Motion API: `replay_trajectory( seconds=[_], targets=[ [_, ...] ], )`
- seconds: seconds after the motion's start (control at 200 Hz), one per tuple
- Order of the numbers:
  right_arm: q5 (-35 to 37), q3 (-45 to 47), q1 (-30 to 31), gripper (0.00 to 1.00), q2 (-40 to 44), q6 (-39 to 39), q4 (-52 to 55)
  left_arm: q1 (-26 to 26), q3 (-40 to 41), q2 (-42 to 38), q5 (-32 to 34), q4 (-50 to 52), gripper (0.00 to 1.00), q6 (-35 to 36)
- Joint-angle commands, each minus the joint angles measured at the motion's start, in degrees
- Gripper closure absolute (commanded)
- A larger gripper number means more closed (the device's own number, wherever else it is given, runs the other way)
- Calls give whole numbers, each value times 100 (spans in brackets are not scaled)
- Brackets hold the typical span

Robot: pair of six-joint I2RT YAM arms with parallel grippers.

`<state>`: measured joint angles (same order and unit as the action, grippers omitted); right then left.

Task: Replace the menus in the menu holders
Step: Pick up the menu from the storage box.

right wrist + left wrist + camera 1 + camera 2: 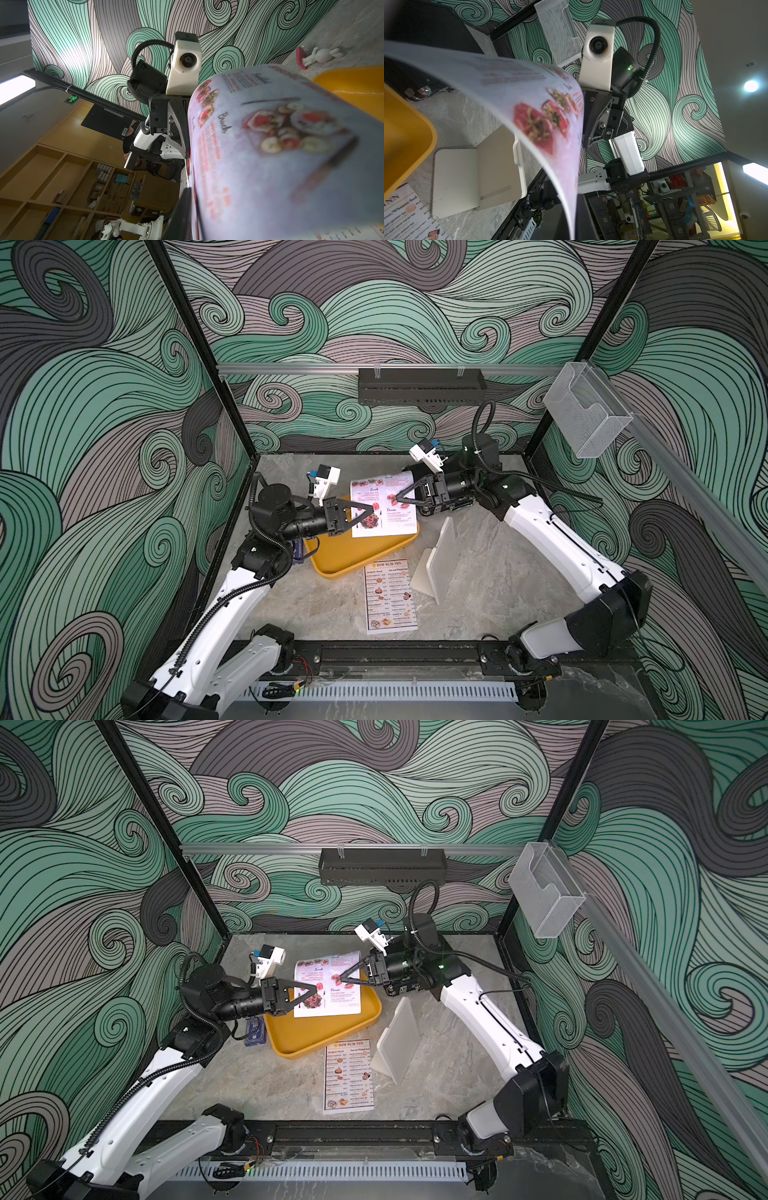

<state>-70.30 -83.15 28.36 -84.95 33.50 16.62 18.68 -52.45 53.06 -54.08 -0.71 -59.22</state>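
- Left pincer (369,509) pinches the SPECIAL MENU (390,520), arched over the yellow tray (353,558); your one-edge hold may slip.
- Right pincer (400,498) reaches it from the opposite side (gripping or parted, cannot tell): pulling apart could tear it.
- Menu holder (434,568) stands nearby on the table (498,572); a bowed sheet may topple it.

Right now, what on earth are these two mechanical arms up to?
A pale pinkish paper menu with food photos hangs curled above a yellow plastic tray between the two arms. The left gripper is clamped on one edge. The right gripper has its tips at the opposite side, grip unclear. A white black-bordered DIM SUM INN sheet lies flat on the grey marbled table beside the milky-white plastic stand, which looks empty.
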Motion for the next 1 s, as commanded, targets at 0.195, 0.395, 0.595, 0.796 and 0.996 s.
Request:
replay_trajectory(
  seconds=[0.195,0.395,0.595,0.796,0.996],
  targets=[
    [2521,855,-925,1,1142,-425,555,351,-439,-266,1783,1030,100,1141],
    [4481,1864,-1201,1,2520,-634,1169,1157,-134,-492,3313,1079,100,1307],
    [5315,2689,-990,15,3494,-1324,2266,2146,122,-748,4767,1029,100,1780],
    [6446,3343,572,25,4061,-1514,3370,2465,349,-796,5432,656,100,1988],
    [6673,4334,1634,35,4157,-793,2714,2474,499,-792,5817,512,100,1957]
  ],
)
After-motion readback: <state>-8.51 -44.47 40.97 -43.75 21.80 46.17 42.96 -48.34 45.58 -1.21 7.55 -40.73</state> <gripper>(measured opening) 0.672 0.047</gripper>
